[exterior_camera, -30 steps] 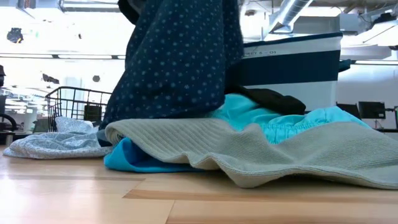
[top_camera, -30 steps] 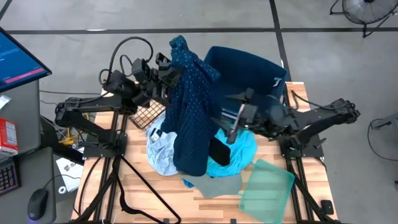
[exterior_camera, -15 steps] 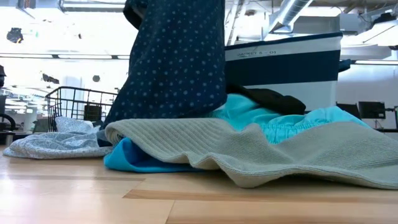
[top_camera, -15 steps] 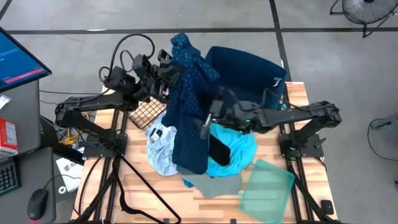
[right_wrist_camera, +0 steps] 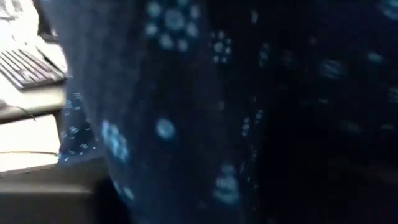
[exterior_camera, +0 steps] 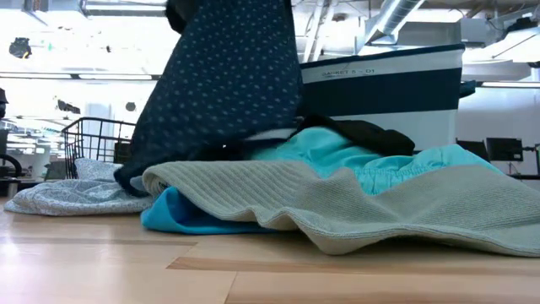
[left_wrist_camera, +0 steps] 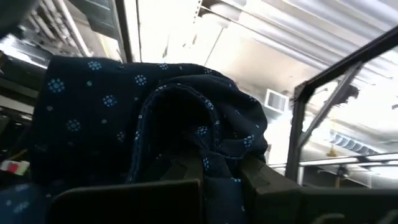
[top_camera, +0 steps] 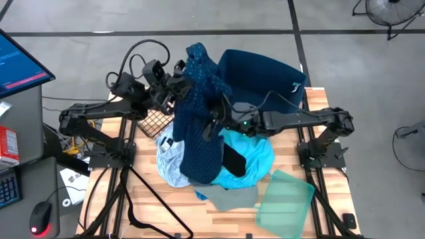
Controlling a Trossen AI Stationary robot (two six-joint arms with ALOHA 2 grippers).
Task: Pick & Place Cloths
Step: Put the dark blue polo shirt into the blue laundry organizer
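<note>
Left gripper (top_camera: 180, 85) fingers clenched on the navy dotted cloth (top_camera: 199, 126), hoisted over the pile. Right gripper (top_camera: 214, 123) against its middle; finger state unclear.

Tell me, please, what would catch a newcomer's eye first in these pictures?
The dark navy patterned cloth stands out: the left gripper holds it up high above the table's middle, and the right gripper reaches against its hanging side. Below it lies a heap with the bright turquoise cloth and the grey cloth.
</note>
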